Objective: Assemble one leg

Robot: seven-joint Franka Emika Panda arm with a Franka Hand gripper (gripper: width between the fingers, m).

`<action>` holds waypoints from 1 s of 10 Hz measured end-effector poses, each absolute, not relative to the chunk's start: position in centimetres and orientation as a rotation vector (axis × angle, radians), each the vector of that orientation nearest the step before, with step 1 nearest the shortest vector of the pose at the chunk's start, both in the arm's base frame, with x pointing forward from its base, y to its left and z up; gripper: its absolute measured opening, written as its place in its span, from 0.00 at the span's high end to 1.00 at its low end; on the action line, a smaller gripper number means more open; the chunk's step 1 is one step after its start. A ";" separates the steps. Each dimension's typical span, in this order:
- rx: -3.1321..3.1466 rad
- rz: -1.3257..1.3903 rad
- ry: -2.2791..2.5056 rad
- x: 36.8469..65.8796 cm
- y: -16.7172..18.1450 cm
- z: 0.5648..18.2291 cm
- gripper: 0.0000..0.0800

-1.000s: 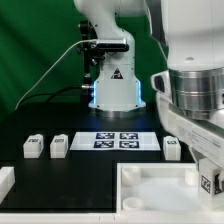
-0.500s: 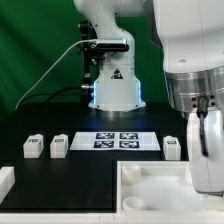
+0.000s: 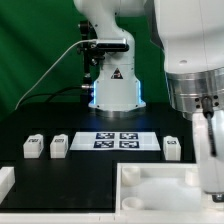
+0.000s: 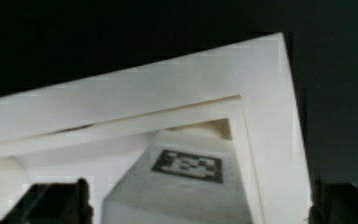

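Note:
In the wrist view a leg, a white block with a square marker tag on its side, stands upright inside the corner of the large white tray-like piece. My gripper is open. Its two dark fingertips stand wide apart on either side of this leg, not touching it. In the exterior view my gripper hangs over the tray-like piece at its right end and hides that leg. Three more legs lie on the black table: two at the exterior view's left and one at the right.
The marker board lies flat between the legs, in front of the robot base. Another white part shows at the exterior view's lower left edge. The tray-like piece's raised rims enclose the leg on two sides.
My wrist has turned about its upright axis and shifted slightly right over the tray-like piece's right end. The legs on the table have not moved.

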State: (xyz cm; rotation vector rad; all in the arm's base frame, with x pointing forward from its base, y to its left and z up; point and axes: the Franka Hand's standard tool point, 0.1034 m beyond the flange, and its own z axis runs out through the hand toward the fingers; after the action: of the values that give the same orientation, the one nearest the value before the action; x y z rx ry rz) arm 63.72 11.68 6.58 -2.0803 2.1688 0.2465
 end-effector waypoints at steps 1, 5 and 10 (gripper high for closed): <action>-2.262 0.227 1.966 63.4 11.8 6.6 0.19; -2.635 0.174 1.361 63.4 12.0 6.5 0.19; -2.968 0.107 0.487 64.1 10.7 6.9 0.21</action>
State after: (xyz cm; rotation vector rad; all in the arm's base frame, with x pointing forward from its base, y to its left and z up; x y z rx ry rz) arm 64.12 10.71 6.95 -2.9679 0.4873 0.1072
